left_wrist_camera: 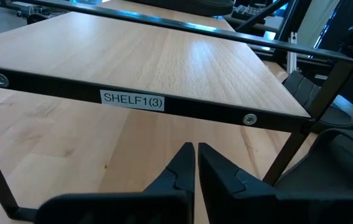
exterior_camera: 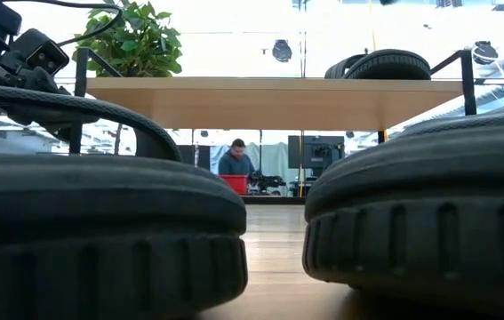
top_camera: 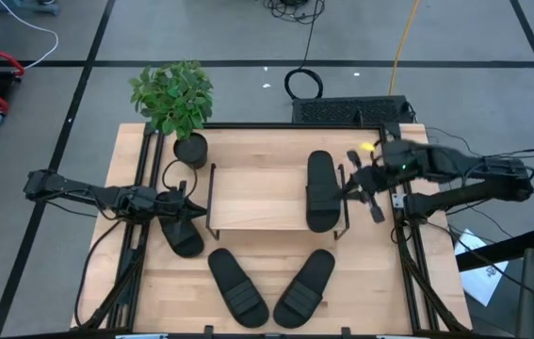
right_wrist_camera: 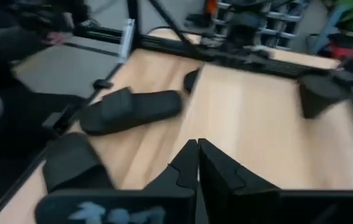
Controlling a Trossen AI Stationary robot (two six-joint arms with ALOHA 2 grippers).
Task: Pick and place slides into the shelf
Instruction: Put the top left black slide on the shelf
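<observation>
1. Slides number four in the high view. One slide point(top_camera: 321, 190) lies lengthwise on the right part of the shelf's point(top_camera: 257, 193) light top board, and in the low view it shows as a dark hump point(exterior_camera: 379, 64) on that board.
2. Two more slides lie on the desk point(top_camera: 380, 282) in front of the shelf, angled toward each other like a V: a left one point(top_camera: 237, 282) and a right one point(top_camera: 306, 285). They fill the low view's foreground at left point(exterior_camera: 100, 236) and right point(exterior_camera: 425, 227).
3. A fourth slide point(top_camera: 182, 231) lies on the desk just left of the shelf's front left corner, under the left tool point(top_camera: 189, 209).
4. Left tool point(left_wrist_camera: 196, 163): its fingers are pressed together with only a thin seam between them and nothing held. It points at the shelf's black side rail, which carries a label reading SHELF1(3) point(left_wrist_camera: 132, 100).
5. Right tool point(top_camera: 353, 185) sits at the shelf's right edge, just beside the slide on the top board. In its wrist view the tool point(right_wrist_camera: 197, 158) has its fingers closed together and empty.
6. A potted plant point(top_camera: 175, 99) stands at the desk's back left, behind the shelf.
7. In the low view a person point(exterior_camera: 236, 163) sits in the room beyond the desk.
</observation>
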